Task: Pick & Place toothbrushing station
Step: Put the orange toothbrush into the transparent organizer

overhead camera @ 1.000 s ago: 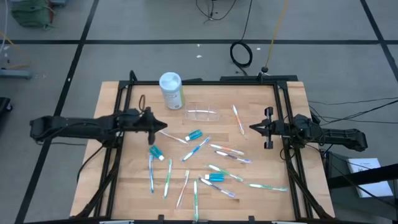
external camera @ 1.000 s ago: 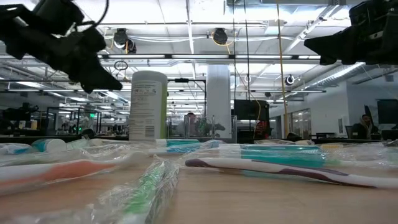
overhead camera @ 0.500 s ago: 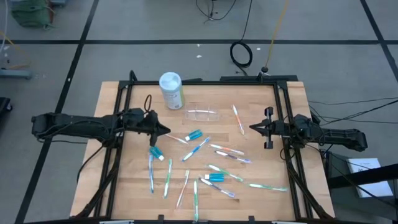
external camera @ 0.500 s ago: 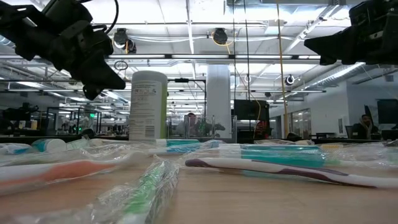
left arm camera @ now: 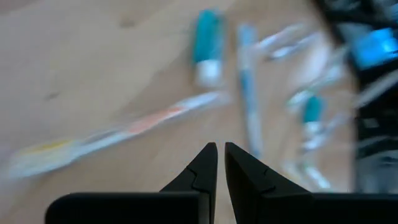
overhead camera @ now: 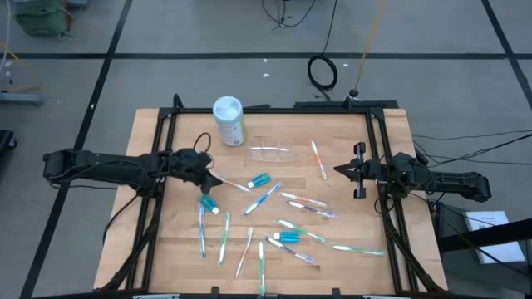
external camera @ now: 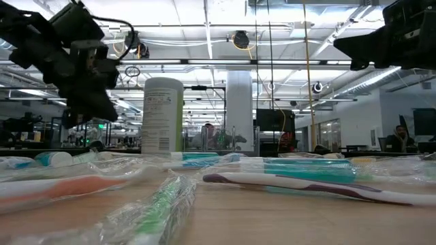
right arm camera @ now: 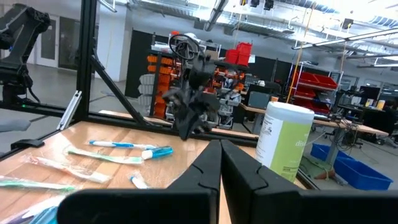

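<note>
The left arm reaches in over the left edge of the light wooden tabletop (overhead camera: 174, 249), and its left end effector (overhead camera: 218, 179) hangs tilted downward near the left-centre; its dark fingers (left arm camera: 202, 167) stand almost together with only a thin slit between them, and nothing is held in them. Just below its tip on the tabletop lies a small blue toothpaste tube with a white cap (overhead camera: 209, 204), and beside that, toward the near edge, a slim blue toothbrush in clear wrap (overhead camera: 202, 232) and a green one (overhead camera: 224, 238). Near the far edge, left of centre, stands a white cylindrical wipes canister with a green label (overhead camera: 229, 121), upright. Just to its right lies a clear plastic holder (overhead camera: 270, 153), flat on the wood. The middle of the tabletop is strewn with the rest of the set: a second blue tube (overhead camera: 259, 179), a third blue tube (overhead camera: 288, 237) nearer the front edge, and wrapped toothbrushes lying at mixed angles, among them an orange-and-white one (overhead camera: 318, 159) toward the far right and a green one (overhead camera: 359, 248) toward the near right. At the right edge the right end effector (overhead camera: 337, 170) hovers level above the wood, clenched and empty, well apart from every piece.
</note>
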Robot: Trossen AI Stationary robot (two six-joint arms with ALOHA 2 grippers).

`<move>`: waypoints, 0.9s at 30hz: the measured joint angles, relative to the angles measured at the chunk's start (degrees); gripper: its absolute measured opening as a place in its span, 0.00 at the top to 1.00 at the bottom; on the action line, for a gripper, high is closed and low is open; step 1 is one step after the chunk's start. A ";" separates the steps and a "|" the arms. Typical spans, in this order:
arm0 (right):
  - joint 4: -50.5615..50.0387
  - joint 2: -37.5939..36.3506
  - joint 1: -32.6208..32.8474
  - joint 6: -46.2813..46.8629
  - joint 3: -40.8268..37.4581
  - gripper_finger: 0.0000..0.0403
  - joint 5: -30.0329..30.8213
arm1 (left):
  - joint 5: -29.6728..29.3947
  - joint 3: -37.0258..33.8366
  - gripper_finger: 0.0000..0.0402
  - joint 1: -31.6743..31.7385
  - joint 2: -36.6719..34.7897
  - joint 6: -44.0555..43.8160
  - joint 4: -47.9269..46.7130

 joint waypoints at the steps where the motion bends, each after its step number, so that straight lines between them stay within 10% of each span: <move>1: 0.02 0.00 0.00 -0.10 0.02 0.99 0.00 | -1.88 0.00 0.91 0.08 0.59 0.83 -1.61; 6: 0.02 0.00 0.00 -0.93 0.02 0.99 0.00 | -6.75 0.00 0.91 1.70 3.50 1.68 -3.60; 17: -0.05 0.02 0.00 -1.48 0.01 0.99 0.00 | 4.14 -0.02 0.91 7.44 14.59 -0.80 -2.93; 27: -0.42 0.02 0.00 -1.60 0.02 0.99 -0.02 | 4.11 2.17 0.91 10.19 12.91 20.07 1.03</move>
